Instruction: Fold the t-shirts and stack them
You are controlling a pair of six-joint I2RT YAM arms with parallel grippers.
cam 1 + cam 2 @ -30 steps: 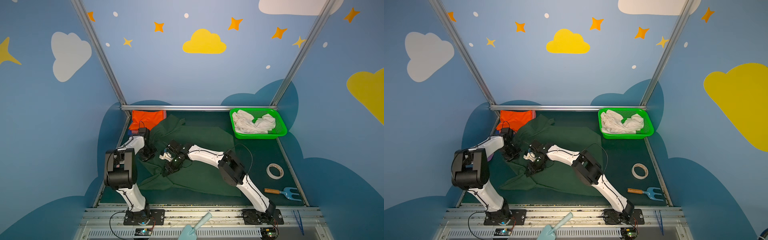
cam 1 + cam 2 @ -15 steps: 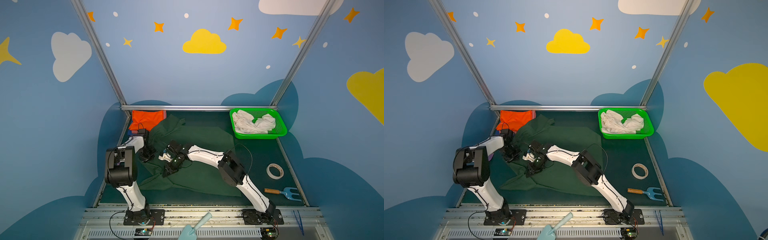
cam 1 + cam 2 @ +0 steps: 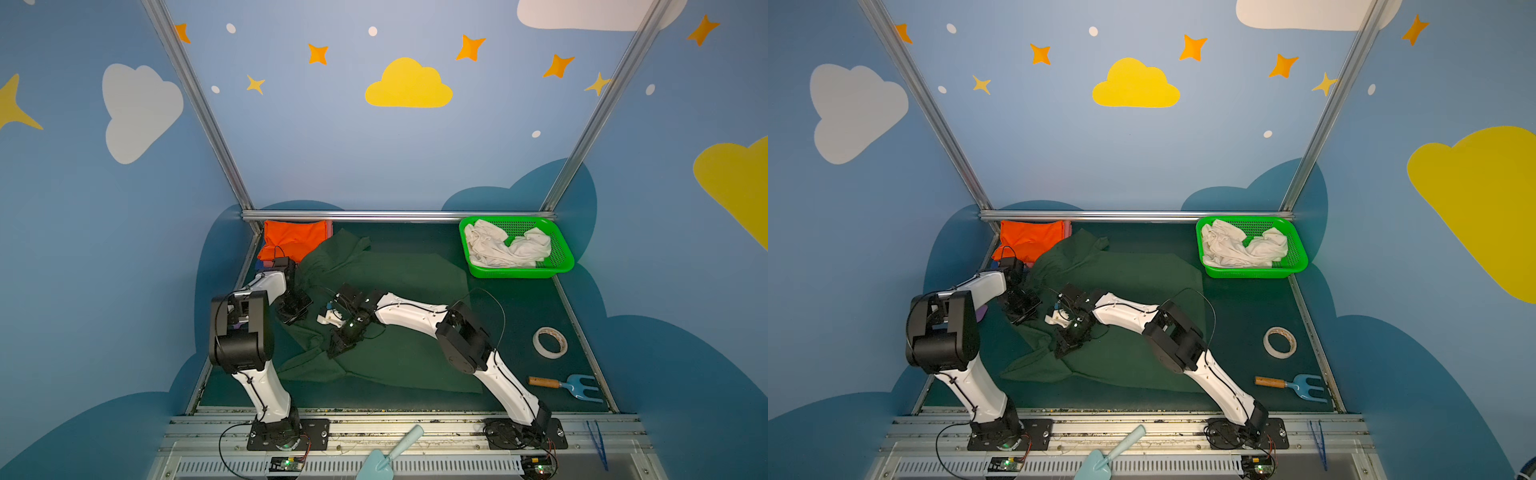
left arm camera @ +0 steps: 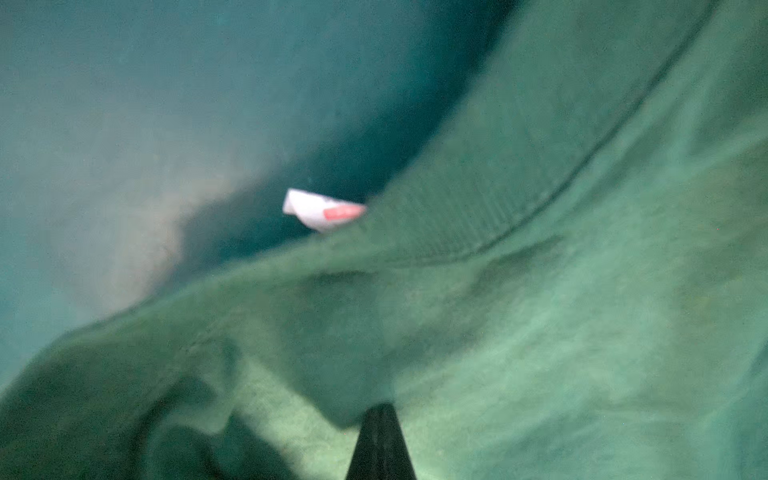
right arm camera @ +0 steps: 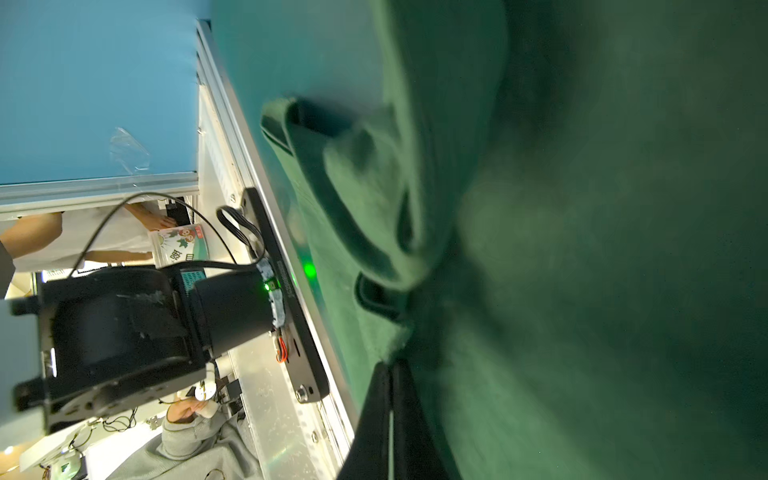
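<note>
The dark green t-shirt [image 3: 399, 286] [image 3: 1129, 286] lies rumpled across the middle of the mat in both top views. My left gripper [image 3: 293, 316] [image 3: 1021, 316] is at its left edge, shut on the cloth; in the left wrist view the gripper [image 4: 380, 409] pinches fabric near the collar and a white label [image 4: 322, 210]. My right gripper [image 3: 336, 351] [image 3: 1064, 351] points down at the shirt's front-left part. In the right wrist view this gripper [image 5: 390, 365] is shut on a fold. An orange t-shirt [image 3: 291, 241] lies folded at back left, with pink [image 3: 330, 226] and blue [image 3: 259, 264] edges under it. A white t-shirt [image 3: 503, 249] is crumpled in the basket.
The green mesh basket [image 3: 519, 272] stands at back right. A tape roll [image 3: 549, 341] and a blue hand fork [image 3: 577, 386] lie on the mat at right. A light blue trowel [image 3: 386, 457] and tweezers [image 3: 598, 444] rest on the front rail.
The right gripper's jaws have closed onto the green cloth. The left arm has shifted slightly while still holding the shirt's edge.
</note>
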